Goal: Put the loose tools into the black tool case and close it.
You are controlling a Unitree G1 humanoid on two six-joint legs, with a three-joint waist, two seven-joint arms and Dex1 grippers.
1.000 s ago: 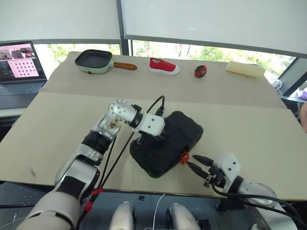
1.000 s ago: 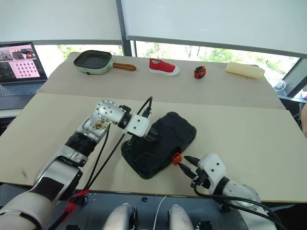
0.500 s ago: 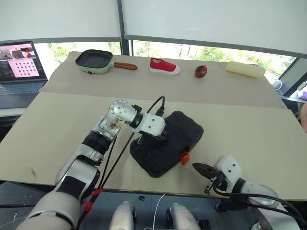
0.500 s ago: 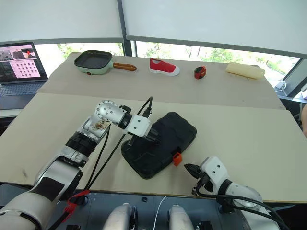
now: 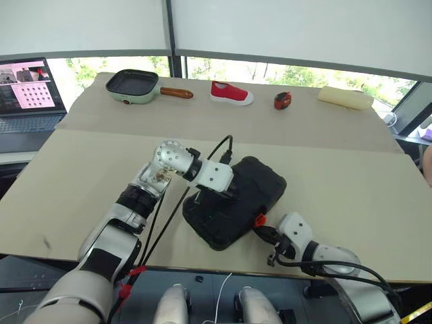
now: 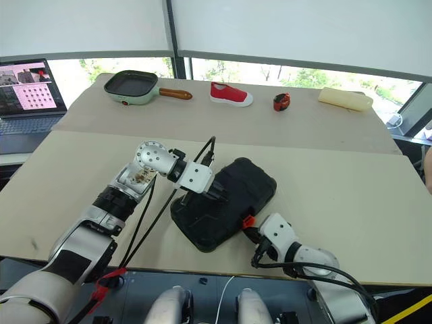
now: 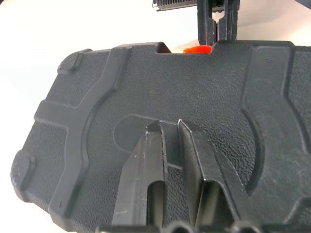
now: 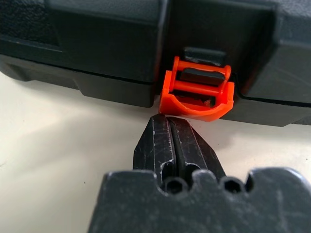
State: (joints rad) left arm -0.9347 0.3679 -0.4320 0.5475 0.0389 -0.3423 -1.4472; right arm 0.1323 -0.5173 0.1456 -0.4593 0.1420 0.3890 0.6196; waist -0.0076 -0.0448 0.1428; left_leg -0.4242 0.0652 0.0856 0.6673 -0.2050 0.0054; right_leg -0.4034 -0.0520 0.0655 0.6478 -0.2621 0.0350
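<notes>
1. Right fingers (image 8: 171, 127) are pressing flat together, gripping nothing, with their tips sitting just under the orange latch (image 8: 197, 95) at the near edge of the black tool case (image 5: 236, 201).
2. Left fingers (image 7: 160, 145) are resting on the textured lid of the case, standing only a narrow gap apart and holding nothing.
3. That case is lying closed at the centre of the head views, slanting on the beige worktop (image 5: 94, 175), with its latch facing the lower right.
4. Right gripper (image 5: 264, 235) is reaching in from the lower right of the head view; left gripper (image 5: 226, 196) is coming over the case from the left.
5. Along the top of the head view, a green pan (image 5: 133, 86), a red shoe (image 5: 231, 93), a tape measure (image 5: 283, 100) and a pale block (image 5: 345, 98) are sitting in a row.
6. Far left, a laptop (image 5: 27, 94) is glowing beside the worktop.
</notes>
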